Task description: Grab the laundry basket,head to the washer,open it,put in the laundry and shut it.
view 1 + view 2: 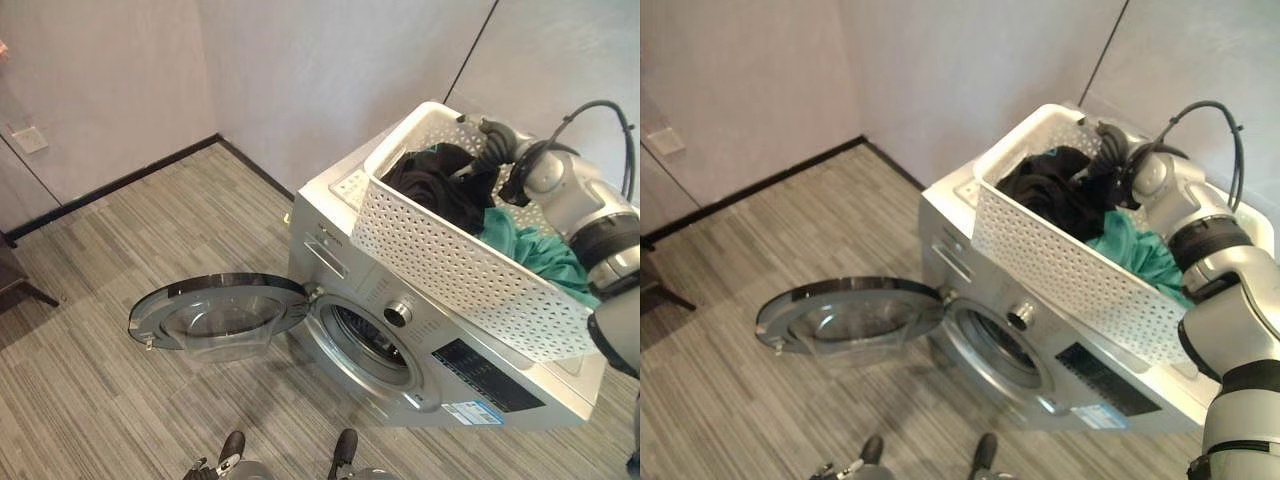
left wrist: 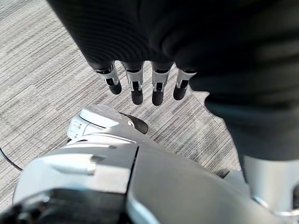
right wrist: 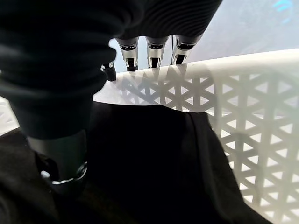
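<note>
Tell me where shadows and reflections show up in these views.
Right wrist view: the fingers cast shadows on the laundry basket wall, and the black garment reads as one dark mass. Left eye view: the glass of the open washer door reflects light, and the drum is dark.

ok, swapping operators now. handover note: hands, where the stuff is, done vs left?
Right hand: open, reaching into the laundry basket over the black garment; nothing gripped yet.
Left hand: open, idle, hanging low above the floor.
Basket sits on top of the washer; a teal garment lies in it beside the black one.
Washer door is swung open.
Done: basket delivered, door opened.
Left: move both garments into the drum, shut the door.
</note>
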### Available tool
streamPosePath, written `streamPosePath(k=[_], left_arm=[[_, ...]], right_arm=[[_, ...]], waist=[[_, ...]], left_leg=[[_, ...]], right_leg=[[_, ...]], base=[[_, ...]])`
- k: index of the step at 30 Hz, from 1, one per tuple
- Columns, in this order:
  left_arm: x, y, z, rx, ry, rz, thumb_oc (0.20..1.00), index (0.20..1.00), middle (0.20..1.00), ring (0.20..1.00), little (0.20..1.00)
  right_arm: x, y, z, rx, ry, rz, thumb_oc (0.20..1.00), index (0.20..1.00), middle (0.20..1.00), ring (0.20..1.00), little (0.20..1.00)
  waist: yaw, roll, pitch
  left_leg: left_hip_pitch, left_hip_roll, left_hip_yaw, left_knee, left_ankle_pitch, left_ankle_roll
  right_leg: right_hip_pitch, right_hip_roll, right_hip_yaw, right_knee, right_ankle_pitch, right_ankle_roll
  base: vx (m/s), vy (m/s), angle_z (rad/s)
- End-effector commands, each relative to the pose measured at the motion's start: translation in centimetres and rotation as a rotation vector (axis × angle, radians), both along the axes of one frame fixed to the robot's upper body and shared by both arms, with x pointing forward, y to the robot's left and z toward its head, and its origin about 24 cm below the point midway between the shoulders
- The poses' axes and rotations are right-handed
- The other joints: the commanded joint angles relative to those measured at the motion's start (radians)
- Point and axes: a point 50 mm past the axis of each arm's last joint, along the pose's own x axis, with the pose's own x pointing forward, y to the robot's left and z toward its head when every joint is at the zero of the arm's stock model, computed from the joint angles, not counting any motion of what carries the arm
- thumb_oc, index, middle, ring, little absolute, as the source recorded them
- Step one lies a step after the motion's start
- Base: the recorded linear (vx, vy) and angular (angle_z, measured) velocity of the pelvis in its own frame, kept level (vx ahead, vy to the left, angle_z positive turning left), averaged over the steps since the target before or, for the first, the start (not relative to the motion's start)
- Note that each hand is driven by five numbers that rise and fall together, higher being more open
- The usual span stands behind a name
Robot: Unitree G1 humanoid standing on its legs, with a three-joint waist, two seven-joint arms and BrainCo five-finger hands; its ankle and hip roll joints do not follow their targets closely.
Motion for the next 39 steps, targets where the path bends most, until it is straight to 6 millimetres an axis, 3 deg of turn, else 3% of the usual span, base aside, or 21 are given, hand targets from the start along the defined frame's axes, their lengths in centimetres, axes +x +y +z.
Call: streamPosePath(k=[1,7,15,22,32,39], left_arm=[[1.3,-0.1,0.1,0.012,-0.001,-0.073,1.0,1.0,1.0,1.0,1.0],[1.0,-0.2,0.0,0.013,0.02,-0.084,1.0,1.0,1.0,1.0,1.0],[3.0,-0.7,0.5,0.004,-0.061,-0.107,1.0,1.0,1.0,1.0,1.0],[2.6,-0.9,0.3,-0.006,-0.045,-0.102,1.0,1.0,1.0,1.0,1.0],[0.4,0.0,-0.1,0.009,0.043,-0.054,1.0,1.0,1.0,1.0,1.0],[1.1,0.1,0.0,0.016,0.017,-0.054,1.0,1.0,1.0,1.0,1.0]], right_arm=[[-0.1,0.5,-1.3,-0.108,0.125,0.039,1.0,1.0,1.0,1.0,1.0],[-0.4,1.4,-1.1,-0.114,0.12,0.103,1.0,1.0,1.0,1.0,1.0],[-0.5,2.5,-2.8,-0.103,0.177,0.152,1.0,1.0,1.0,1.0,1.0],[0.0,4.2,-4.0,-0.088,0.206,0.191,1.0,1.0,1.0,1.0,1.0],[0.3,3.8,-3.3,-0.097,0.168,0.153,1.0,1.0,1.0,1.0,1.0],[0.2,3.5,-1.8,-0.105,0.123,0.141,1.0,1.0,1.0,1.0,1.0]], waist=[[0.024,-0.05,0.06],[0.01,-0.059,0.044],[0.008,-0.069,0.041],[0.021,-0.08,0.053],[0.024,-0.089,0.042],[0.011,-0.09,0.025]], left_leg=[[-0.006,-0.02,0.043,-0.031,0.042,0.057],[0.032,-0.024,0.072,-0.028,0.021,0.063],[0.059,-0.023,0.092,-0.03,0.008,0.069],[0.05,-0.023,0.093,-0.029,0.01,0.07],[0.06,-0.024,0.099,-0.035,0.007,0.071],[0.078,-0.028,0.111,-0.035,-0.002,0.073]], right_leg=[[0.041,-0.048,0.035,0.068,-0.178,0.012],[0.055,-0.046,0.067,0.067,-0.175,0.019],[0.061,-0.051,0.077,0.063,-0.165,0.028],[0.055,-0.048,0.081,0.06,-0.163,0.028],[0.068,-0.047,0.083,0.054,-0.163,0.028],[0.076,-0.05,0.093,0.052,-0.159,0.032]], base=[[0.0,0.0,0.0],[0.01,0.022,-0.04],[0.0,0.016,-0.12],[-0.01,0.003,-0.03],[0.0,0.0,0.0],[0.0,0.004,-0.01]])
